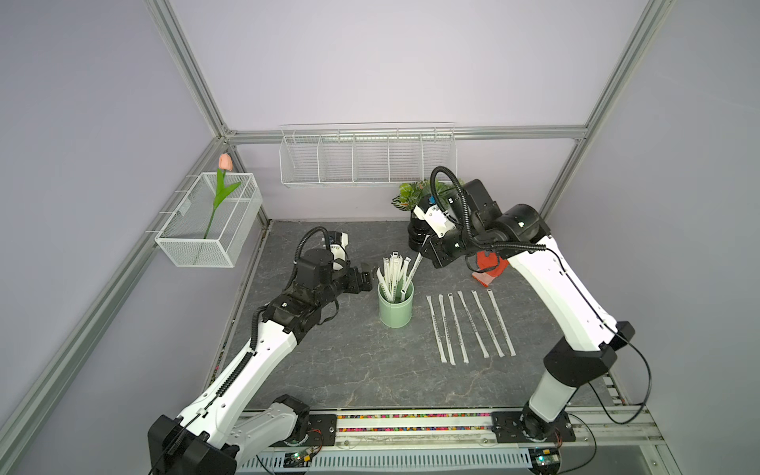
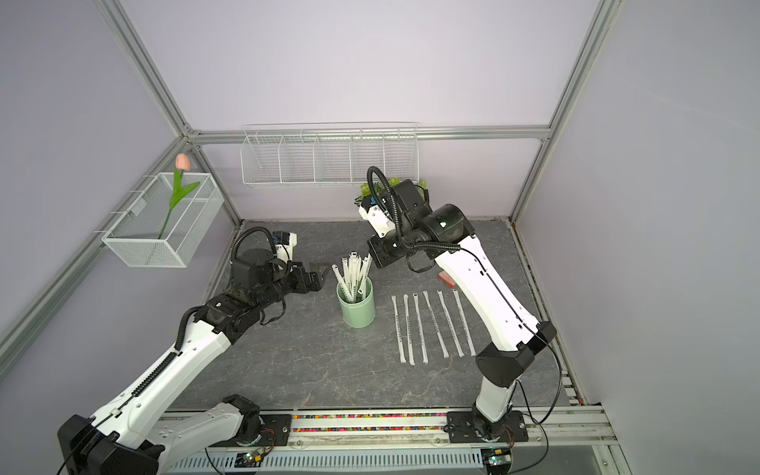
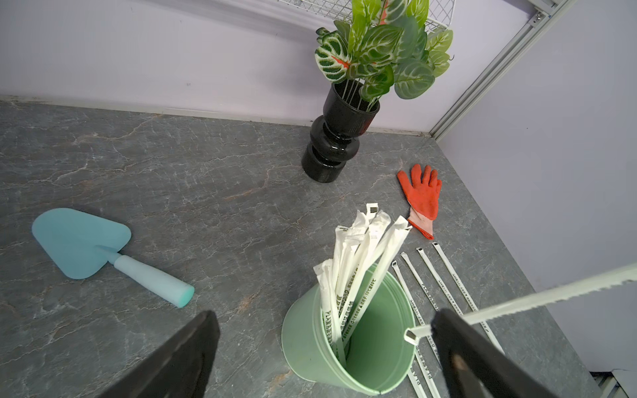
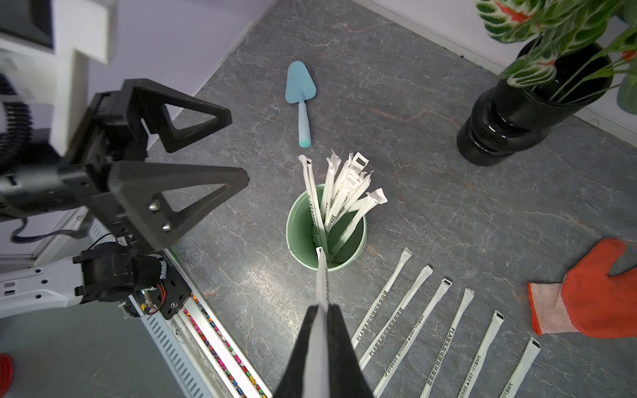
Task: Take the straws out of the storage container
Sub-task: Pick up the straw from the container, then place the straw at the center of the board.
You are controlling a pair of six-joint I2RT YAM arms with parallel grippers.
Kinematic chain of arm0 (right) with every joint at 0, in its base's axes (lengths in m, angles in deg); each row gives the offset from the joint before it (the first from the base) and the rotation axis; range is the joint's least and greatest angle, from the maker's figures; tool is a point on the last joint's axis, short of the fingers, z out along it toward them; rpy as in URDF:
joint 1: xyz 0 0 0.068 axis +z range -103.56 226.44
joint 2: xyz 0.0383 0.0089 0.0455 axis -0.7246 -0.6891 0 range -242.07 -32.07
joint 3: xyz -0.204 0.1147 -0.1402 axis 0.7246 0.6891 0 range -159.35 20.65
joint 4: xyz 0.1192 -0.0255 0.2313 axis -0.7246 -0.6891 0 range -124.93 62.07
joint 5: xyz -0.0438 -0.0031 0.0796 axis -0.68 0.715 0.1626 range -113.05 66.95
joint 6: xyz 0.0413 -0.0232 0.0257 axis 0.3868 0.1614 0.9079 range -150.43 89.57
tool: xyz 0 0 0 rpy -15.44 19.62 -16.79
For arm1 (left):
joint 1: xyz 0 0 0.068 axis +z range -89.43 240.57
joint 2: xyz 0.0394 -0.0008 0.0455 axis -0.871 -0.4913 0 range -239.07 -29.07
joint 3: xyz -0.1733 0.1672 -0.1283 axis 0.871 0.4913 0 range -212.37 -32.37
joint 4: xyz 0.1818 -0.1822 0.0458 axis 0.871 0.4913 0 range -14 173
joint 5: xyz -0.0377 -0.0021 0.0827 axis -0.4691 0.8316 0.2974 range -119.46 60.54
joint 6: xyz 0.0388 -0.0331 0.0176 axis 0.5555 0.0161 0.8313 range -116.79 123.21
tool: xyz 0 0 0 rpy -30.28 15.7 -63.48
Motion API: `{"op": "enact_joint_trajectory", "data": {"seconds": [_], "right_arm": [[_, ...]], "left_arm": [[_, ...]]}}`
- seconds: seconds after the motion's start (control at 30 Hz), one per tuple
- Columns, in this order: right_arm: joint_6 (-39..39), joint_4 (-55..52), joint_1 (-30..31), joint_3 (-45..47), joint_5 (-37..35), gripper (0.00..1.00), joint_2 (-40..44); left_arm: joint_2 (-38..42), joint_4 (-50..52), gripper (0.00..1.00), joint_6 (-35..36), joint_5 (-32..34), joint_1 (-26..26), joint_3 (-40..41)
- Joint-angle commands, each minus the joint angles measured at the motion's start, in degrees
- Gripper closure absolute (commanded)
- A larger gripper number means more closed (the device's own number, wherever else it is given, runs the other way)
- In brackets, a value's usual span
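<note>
The pale green storage container (image 1: 395, 306) (image 2: 356, 306) stands mid-table with several wrapped straws (image 1: 392, 271) (image 4: 344, 186) leaning out of it. My right gripper (image 4: 321, 306) (image 1: 420, 257) is shut on one straw (image 4: 322, 275) above the cup's right side. That straw hangs tilted, its lower end at the rim (image 3: 410, 336). Several more straws (image 1: 469, 325) (image 4: 431, 327) lie in a row on the table to the right of the cup. My left gripper (image 1: 368, 273) (image 3: 322, 317) is open and empty, just left of the cup at the height of the straw tops.
A black vase with green leaves (image 3: 331, 144) stands behind the cup, an orange glove (image 3: 422, 196) to its right. A blue trowel (image 3: 82, 241) lies at the back left. White wire baskets (image 1: 366, 156) (image 1: 214, 222) hang on the walls.
</note>
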Motion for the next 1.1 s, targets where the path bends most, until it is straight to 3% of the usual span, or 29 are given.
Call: {"op": "enact_joint_trajectory", "data": {"seconds": [0.0,0.57,1.07], "right_arm": [[-1.2,-1.6,-0.5,0.0,1.5,0.92,1.1],[-13.3,13.2,-3.7,12.4,12.3,0.92,0.1],[-15.5,13.8,-3.9,13.8,14.6,0.9,-2.2]], "left_arm": [[-0.4,-1.1,0.0,-0.9,-1.0,-0.3,-0.1],[-0.1,-0.7,0.0,-0.4,-0.2,-0.3,-0.3],[0.1,-0.6,0.0,-0.4,0.0,-0.3,-0.2]]}}
